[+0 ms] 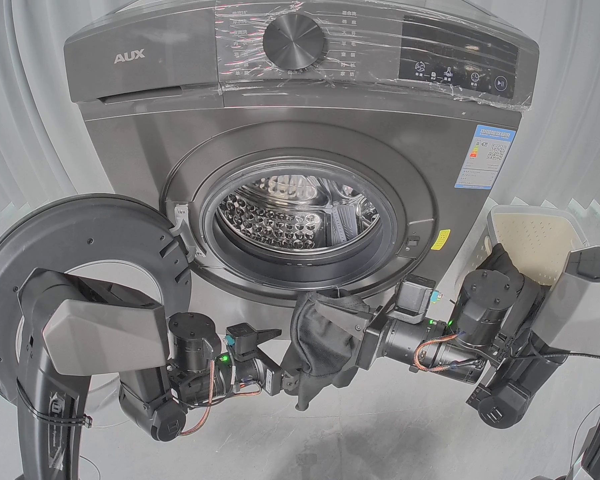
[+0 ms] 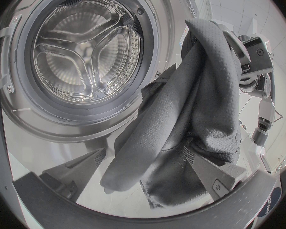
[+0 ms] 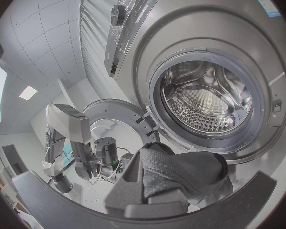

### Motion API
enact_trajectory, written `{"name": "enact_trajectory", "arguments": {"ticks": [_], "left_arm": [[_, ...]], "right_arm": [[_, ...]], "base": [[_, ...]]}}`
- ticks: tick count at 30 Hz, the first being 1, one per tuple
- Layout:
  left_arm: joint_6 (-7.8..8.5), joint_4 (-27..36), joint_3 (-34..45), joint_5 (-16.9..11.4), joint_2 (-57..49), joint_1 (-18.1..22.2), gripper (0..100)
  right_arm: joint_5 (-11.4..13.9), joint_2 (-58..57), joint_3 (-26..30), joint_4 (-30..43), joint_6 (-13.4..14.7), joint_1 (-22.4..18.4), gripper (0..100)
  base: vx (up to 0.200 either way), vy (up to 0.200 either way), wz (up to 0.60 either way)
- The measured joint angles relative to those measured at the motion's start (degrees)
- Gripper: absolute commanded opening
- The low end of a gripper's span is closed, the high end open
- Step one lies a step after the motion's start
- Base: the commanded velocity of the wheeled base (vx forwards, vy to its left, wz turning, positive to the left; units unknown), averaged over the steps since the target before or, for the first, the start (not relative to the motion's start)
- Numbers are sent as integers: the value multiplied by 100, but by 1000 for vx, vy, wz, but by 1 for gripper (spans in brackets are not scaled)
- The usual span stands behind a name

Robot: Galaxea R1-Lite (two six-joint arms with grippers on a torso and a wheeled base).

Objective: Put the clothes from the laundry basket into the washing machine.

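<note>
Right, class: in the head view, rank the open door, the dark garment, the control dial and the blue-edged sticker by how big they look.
1. open door
2. dark garment, though it hangs nearer the camera
3. control dial and sticker look about alike, so they are left unranked

The head camera looks forward and down, close on the washing machine [image 1: 300, 135]. The wrist cameras sit right behind the left end effector [image 2: 146, 166] and right end effector [image 3: 149, 191], gazing past them up into the drum [image 2: 82, 48], which all three views share.
</note>
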Motion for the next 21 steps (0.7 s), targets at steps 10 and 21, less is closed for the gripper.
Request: {"name": "enact_trajectory", "arguments": {"ticks": [10, 21], "left_arm": [[-9, -4, -2, 72, -27, 129, 100], [-73, 2, -157, 280, -22, 523, 100]], "right_arm": [[199, 88, -204, -6, -299, -22, 0], [-382, 512, -1278, 132, -611, -13, 0]], "base": [[0, 0, 0], [0, 0, 0]]}}
